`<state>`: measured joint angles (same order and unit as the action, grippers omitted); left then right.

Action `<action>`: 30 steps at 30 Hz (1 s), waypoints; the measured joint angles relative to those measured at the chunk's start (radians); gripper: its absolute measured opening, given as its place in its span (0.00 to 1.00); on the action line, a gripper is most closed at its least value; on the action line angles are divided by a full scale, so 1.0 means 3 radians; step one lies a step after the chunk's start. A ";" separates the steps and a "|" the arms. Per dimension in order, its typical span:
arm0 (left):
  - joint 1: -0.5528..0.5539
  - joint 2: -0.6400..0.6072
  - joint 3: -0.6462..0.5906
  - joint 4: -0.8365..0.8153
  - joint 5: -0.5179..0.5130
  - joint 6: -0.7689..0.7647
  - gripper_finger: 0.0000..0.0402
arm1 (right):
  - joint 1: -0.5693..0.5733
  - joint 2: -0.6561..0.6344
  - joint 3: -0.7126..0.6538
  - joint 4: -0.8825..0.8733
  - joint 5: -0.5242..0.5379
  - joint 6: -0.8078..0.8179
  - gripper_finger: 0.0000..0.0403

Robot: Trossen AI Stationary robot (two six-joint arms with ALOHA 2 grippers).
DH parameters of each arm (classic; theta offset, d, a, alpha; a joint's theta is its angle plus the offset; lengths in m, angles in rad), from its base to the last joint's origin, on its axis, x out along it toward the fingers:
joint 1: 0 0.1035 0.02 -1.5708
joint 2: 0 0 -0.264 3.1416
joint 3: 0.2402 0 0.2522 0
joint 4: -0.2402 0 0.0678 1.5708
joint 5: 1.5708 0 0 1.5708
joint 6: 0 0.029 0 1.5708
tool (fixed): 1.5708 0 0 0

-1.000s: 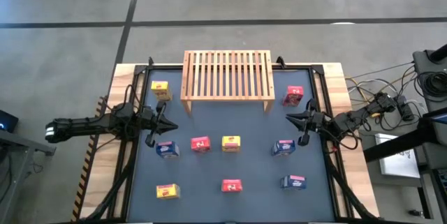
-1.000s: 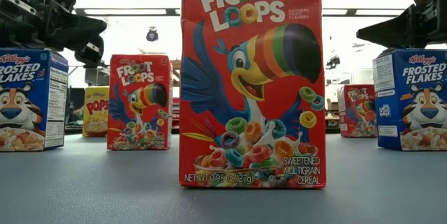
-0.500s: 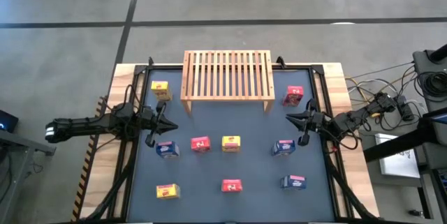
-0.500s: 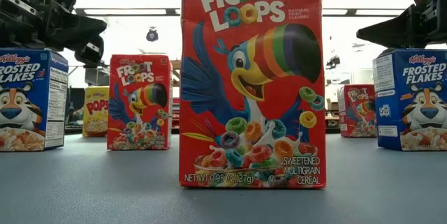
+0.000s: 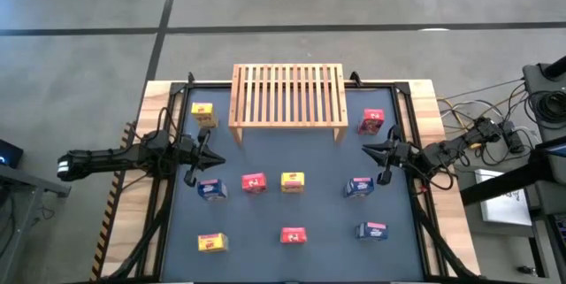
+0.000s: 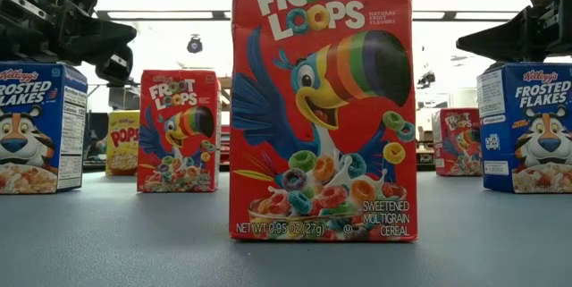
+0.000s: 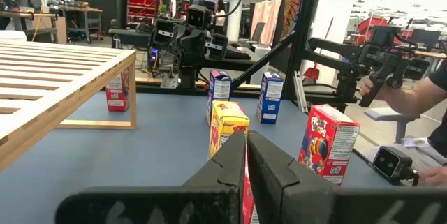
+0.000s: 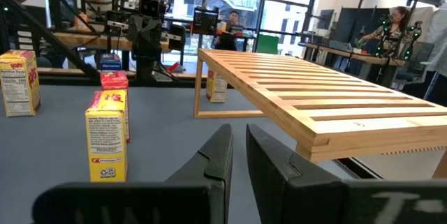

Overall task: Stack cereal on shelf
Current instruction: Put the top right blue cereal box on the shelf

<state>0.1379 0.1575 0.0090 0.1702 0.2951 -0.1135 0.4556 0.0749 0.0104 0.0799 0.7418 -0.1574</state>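
The light-wood slatted shelf (image 5: 287,94) stands on its legs at the table's far middle. Nine small cereal boxes stand upright on the blue mat: yellow (image 5: 202,114) and red (image 5: 371,122) beside the shelf, a middle row of blue (image 5: 210,189), red (image 5: 254,183), yellow (image 5: 293,180), blue (image 5: 358,187), and a near row of yellow (image 5: 210,242), red (image 5: 293,235), blue (image 5: 371,230). My left gripper (image 5: 221,162) hovers shut at the mat's left, above the blue box. My right gripper (image 5: 364,149) hovers shut at the right, between the red and blue boxes.
The low view is filled by the near red box (image 6: 323,99), with blue boxes (image 6: 40,126) (image 6: 527,126) on either side. A black frame borders the mat. A person's arm (image 7: 419,98) shows beyond the table's near edge; other people are in the room behind.
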 joint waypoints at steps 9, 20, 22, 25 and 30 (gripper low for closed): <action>0.0001 0.0001 0.0000 0.0000 0.0000 -0.0001 0.00 | 0.0000 0.0000 0.0003 0.0056 -0.0035 0.0244 0.08; 0.0001 0.0000 -0.0001 0.0001 0.0000 0.0000 0.00 | 0.0001 0.0020 0.0758 -0.0458 -0.1358 0.0470 0.08; 0.0000 0.0001 0.0000 0.0001 0.0000 0.0000 0.00 | 0.0000 0.0047 0.1042 -0.0802 -0.1334 0.0570 0.08; 0.0000 0.0000 0.0000 0.0001 0.0000 0.0000 0.00 | 0.0000 0.0168 0.1437 -0.1401 -0.1263 0.0698 0.08; 0.0000 0.0000 0.0000 0.0001 0.0000 -0.0001 0.00 | 0.0014 0.0547 0.1745 -0.2000 -0.1251 0.1077 0.08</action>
<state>0.1379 0.1576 0.0090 0.1703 0.2951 -0.1137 0.4600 0.2390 0.5339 -0.5201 0.3665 0.1657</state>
